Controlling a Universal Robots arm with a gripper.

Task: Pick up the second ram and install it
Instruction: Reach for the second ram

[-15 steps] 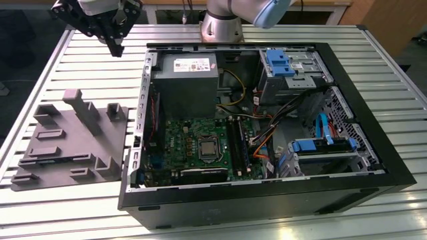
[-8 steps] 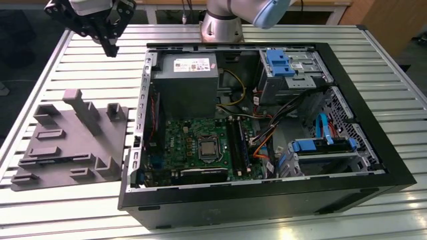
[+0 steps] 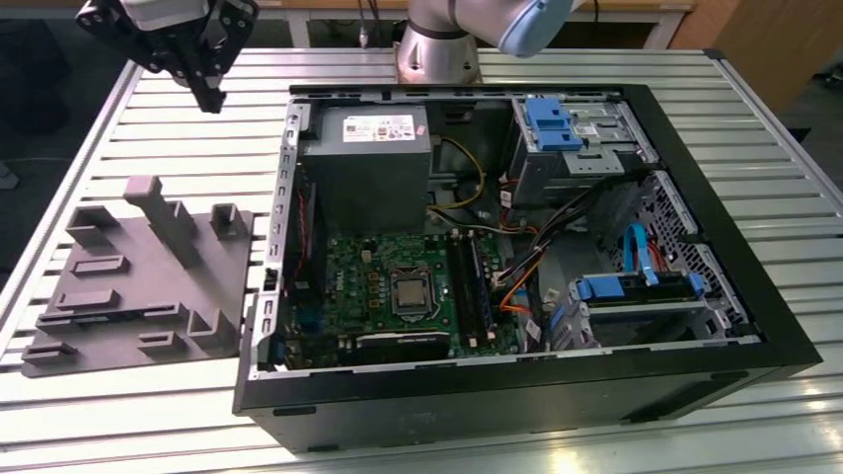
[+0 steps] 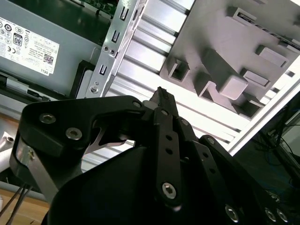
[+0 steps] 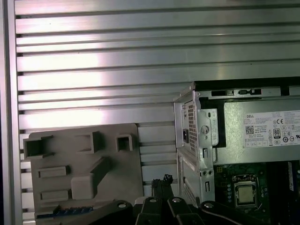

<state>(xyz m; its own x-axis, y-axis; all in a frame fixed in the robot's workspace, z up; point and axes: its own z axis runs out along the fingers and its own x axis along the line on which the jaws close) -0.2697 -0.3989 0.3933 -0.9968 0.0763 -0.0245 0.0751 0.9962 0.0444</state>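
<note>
The robot's gripper [image 3: 211, 97] hangs up in the air, above the metal table [image 3: 158, 415]. It is over the far end of the table, past the grey tray [image 3: 132, 286] and beside the far corner of the open computer case [image 3: 527, 380]. In both wrist views its two black fingers [image 4: 161, 101] come together to one point. The hand is pinched closed, and I can see nothing held in it.

The tray lies flat on the table, just beside the case, on the exterior view's left. A thin, long strip lies across the tray. It looks blue-green in the first wrist view [image 5: 61, 212] and dark in the exterior view [image 3: 113, 316]. I think this is the second ram, but it is too small to be sure. The gripper is well apart from it.

Inside the case is the green board [image 3: 395, 286] with long dark slots [image 3: 468, 286] beside the silver chip. I cannot tell if a stick sits in one already.

So the job looks like it is at its very start. The ram is not picked up and not put in yet.
</note>
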